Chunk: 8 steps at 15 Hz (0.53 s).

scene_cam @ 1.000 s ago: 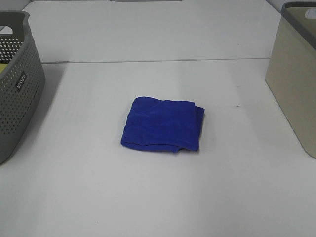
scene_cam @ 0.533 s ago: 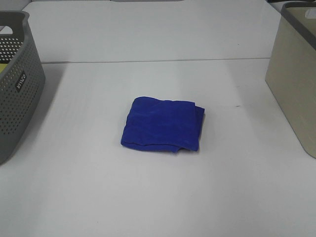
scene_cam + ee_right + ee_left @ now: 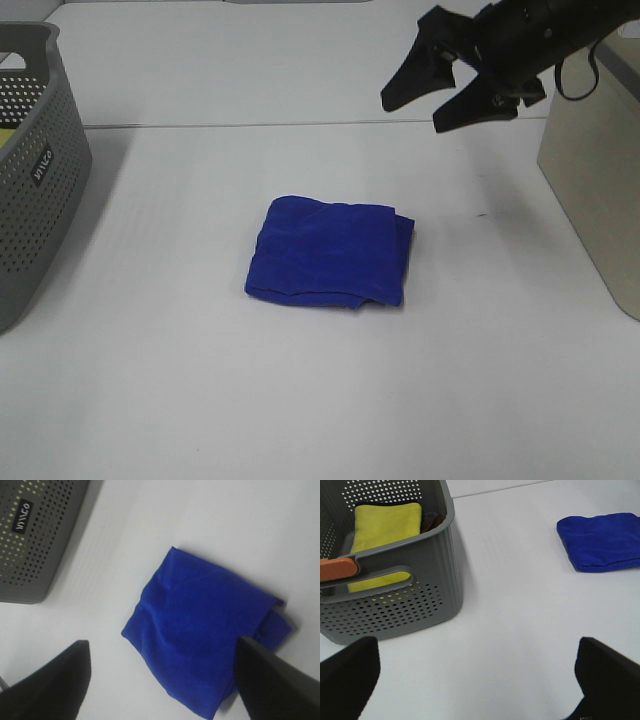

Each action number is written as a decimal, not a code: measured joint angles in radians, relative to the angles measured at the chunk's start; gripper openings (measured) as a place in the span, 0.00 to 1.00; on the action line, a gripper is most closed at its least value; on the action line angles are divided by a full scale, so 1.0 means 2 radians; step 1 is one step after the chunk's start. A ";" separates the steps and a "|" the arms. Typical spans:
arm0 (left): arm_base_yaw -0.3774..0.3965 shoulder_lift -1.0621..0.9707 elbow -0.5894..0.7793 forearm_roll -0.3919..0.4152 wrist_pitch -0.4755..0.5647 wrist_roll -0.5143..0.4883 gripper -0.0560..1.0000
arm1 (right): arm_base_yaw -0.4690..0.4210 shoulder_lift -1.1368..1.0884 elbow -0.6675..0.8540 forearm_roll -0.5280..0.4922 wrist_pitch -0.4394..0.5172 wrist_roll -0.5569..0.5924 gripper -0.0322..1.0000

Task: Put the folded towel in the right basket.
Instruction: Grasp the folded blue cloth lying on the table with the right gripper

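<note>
Bench of plain matte white is being shown in every view, filling much of each one. It is being crossed by a thin seam toward the back, and soft shadows are being cast on it beside each basket.

The towel is resting at the bench's middle, lying flat, well apart from both baskets and touched by neither hand. The beige basket is being kept at the right edge and the grey basket at the left edge. A yellow cloth is being held inside the grey one, and an orange piece is being shown at its rim.

The right hand is being held in the air beyond the towel, on the beige basket's side, with its jaws being kept wide and nothing between them. The left hand is being held over the bench near the grey basket, its jaws likewise being kept wide and empty.
</note>
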 joint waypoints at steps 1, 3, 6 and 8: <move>0.000 0.000 0.000 0.000 0.000 0.000 0.99 | 0.000 0.010 0.027 0.000 0.000 0.000 0.77; 0.000 0.000 0.000 0.000 0.000 0.000 0.99 | 0.000 0.026 0.067 0.008 -0.016 0.000 0.77; 0.000 0.000 0.000 0.000 0.000 0.000 0.99 | 0.000 0.049 0.094 0.016 -0.037 0.000 0.78; 0.000 0.000 0.000 0.000 0.000 0.000 0.99 | 0.000 0.073 0.095 0.020 -0.039 -0.005 0.82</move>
